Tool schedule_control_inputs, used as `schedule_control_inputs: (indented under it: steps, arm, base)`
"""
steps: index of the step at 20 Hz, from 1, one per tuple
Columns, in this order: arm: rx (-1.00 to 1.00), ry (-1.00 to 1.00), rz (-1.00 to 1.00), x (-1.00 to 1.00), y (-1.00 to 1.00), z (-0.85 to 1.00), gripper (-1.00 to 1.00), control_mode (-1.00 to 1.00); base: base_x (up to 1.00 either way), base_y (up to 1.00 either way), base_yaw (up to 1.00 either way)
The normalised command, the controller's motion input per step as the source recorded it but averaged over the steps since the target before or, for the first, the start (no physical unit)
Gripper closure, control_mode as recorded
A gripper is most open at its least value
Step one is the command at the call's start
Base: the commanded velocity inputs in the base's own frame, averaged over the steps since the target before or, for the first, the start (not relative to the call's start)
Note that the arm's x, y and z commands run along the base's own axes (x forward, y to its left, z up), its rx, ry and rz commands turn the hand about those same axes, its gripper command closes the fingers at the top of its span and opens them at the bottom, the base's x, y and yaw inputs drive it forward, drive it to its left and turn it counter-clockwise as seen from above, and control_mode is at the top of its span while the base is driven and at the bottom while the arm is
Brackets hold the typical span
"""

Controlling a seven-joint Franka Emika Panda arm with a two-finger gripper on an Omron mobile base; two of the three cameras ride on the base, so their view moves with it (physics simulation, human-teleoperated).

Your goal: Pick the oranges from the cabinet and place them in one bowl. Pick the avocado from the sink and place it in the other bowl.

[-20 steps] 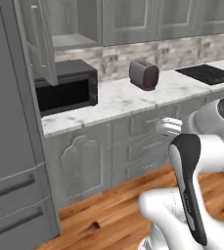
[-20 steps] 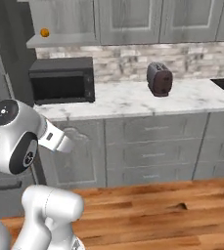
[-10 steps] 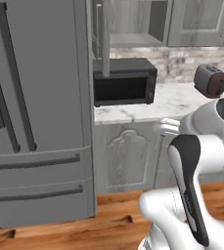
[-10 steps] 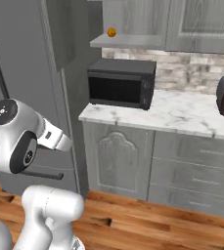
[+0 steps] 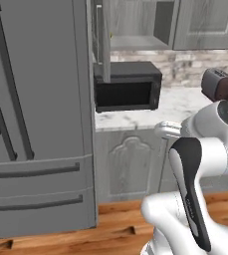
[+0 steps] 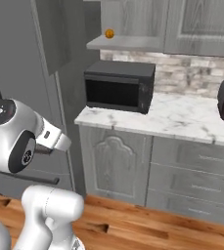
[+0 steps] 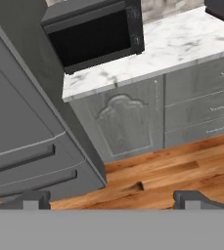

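While the arm (image 5: 187, 191) folds low in front of the units, the big grey fridge (image 5: 36, 114) stands tallest of all, its double doors and two drawer fronts running down to the wood floor (image 7: 157, 180). Right beside it sits the marble counter (image 6: 182, 117) over carved-front base cabinets (image 6: 116, 163), with a stack of drawers (image 6: 194, 171) further along. Up above hangs the cabinet (image 6: 133, 22), its tall door (image 5: 103, 40) swung out toward us, edge-on in the left base view, so the shelf inside is on show. And there it is: one orange (image 6: 109, 33) sitting on that shelf, near the back, directly above the black microwave (image 6: 119, 85). Only one orange ball can be made out from here; the rest of the shelf interior is too dim to read. The microwave rests on the counter hard up against the fridge side, and a dark toaster (image 5: 218, 84) stands well apart from it, further along the marble. Down in the hand view the gripper (image 7: 111, 199) points at the floor and cabinet fronts, its two dark fingertips (image 7: 33, 199) spread wide apart at the bottom edge, nothing between them. It hangs well below and away from the orange, touching nothing.
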Motion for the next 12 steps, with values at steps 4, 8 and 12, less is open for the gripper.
schedule_control_inputs:
  steps: [4, 8, 12]
  arm:
    - [0.0, 0.0, 0.0, 0.0, 0.0, 0.0, -1.0, 1.0]
    - [0.0, 0.0, 0.0, 0.0, 0.0, 0.0, -1.0, 1.0]
    - [0.0, 0.0, 0.0, 0.0, 0.0, 0.0, -1.0, 1.0]
  base:
    - [0.37, -0.42, 0.02]
    - [0.34, -0.44, 0.01]
    - [0.38, -0.39, 0.03]
